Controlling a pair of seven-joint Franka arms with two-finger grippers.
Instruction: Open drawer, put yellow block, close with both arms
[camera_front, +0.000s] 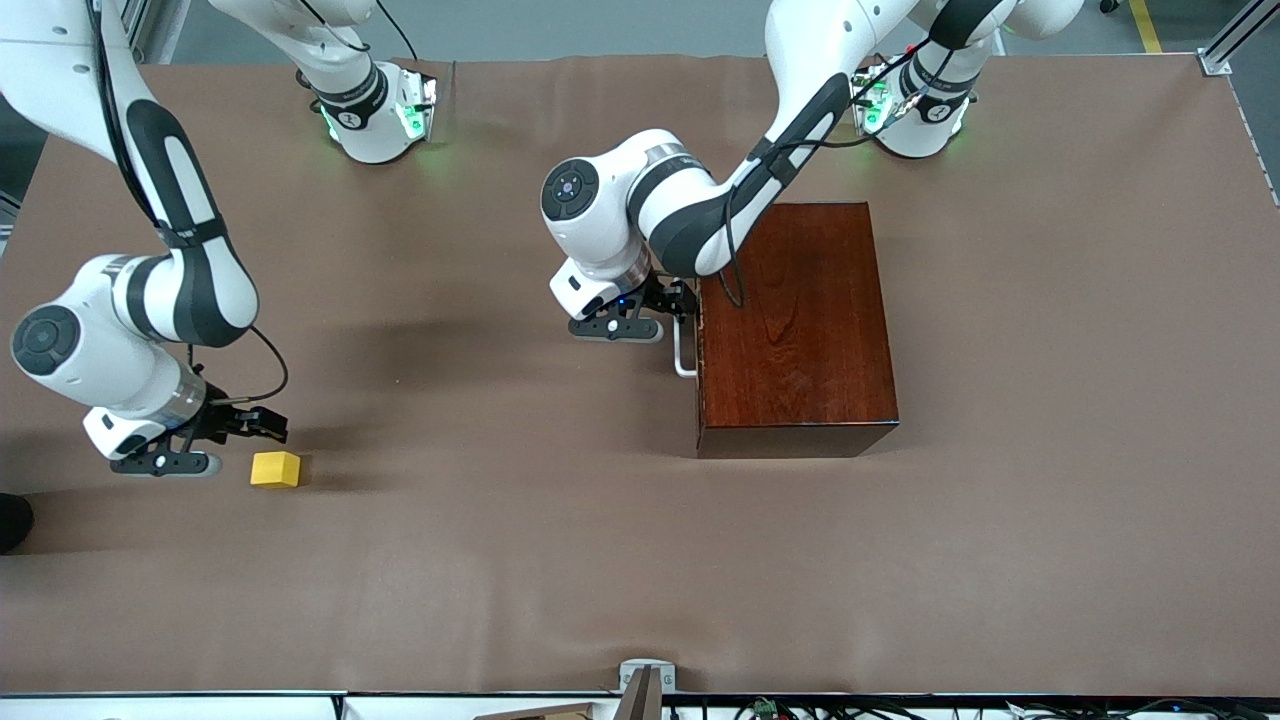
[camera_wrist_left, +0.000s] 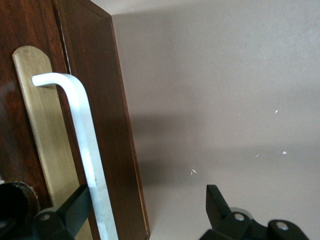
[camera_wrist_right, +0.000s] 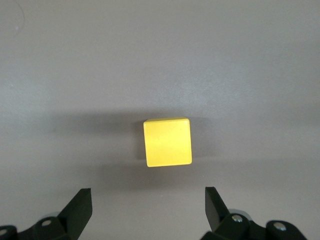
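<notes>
Drawer (camera_front: 699, 335) was shut in the wooden box (camera_front: 795, 330); left tool (camera_front: 684, 303) released, fingers either side of the white handle (camera_wrist_left: 87, 150); yellow block (camera_front: 275, 468) lay on the bench (camera_front: 600, 560) toward the right arm's end; right tool (camera_front: 262, 425) released just above the block, not touching.

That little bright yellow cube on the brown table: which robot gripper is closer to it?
Right. The right gripper hangs open beside the small bright yellow cube, not touching it. The left gripper is at the white bar handle of the dark reddish-brown wooden box.
</notes>
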